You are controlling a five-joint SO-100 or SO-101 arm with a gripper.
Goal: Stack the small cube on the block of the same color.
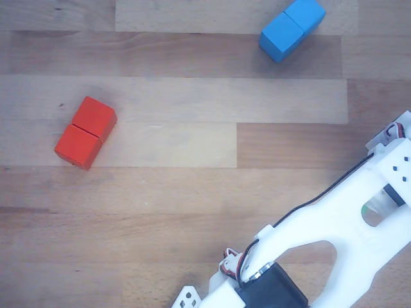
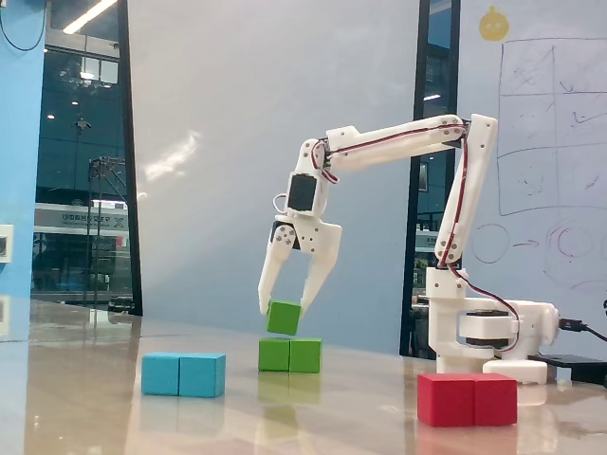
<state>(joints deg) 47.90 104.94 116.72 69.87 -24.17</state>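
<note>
In the fixed view my gripper (image 2: 286, 305) points down with its fingers either side of the small green cube (image 2: 284, 318). It holds the cube slightly tilted, just above the left half of the green two-part block (image 2: 290, 354). The cube's underside is very close to the block's top, and I cannot tell whether they touch. In the other view the white arm (image 1: 334, 244) covers the lower right. The gripper tips, the cube and the green block are hidden beneath it, apart from a green sliver (image 1: 367, 210) seen through an opening.
A blue two-part block (image 2: 184, 374) lies front left in the fixed view, and at the top right in the other view (image 1: 292, 29). A red two-part block (image 2: 468, 398) lies front right near the arm's base (image 2: 484, 332), and at the left in the other view (image 1: 85, 132).
</note>
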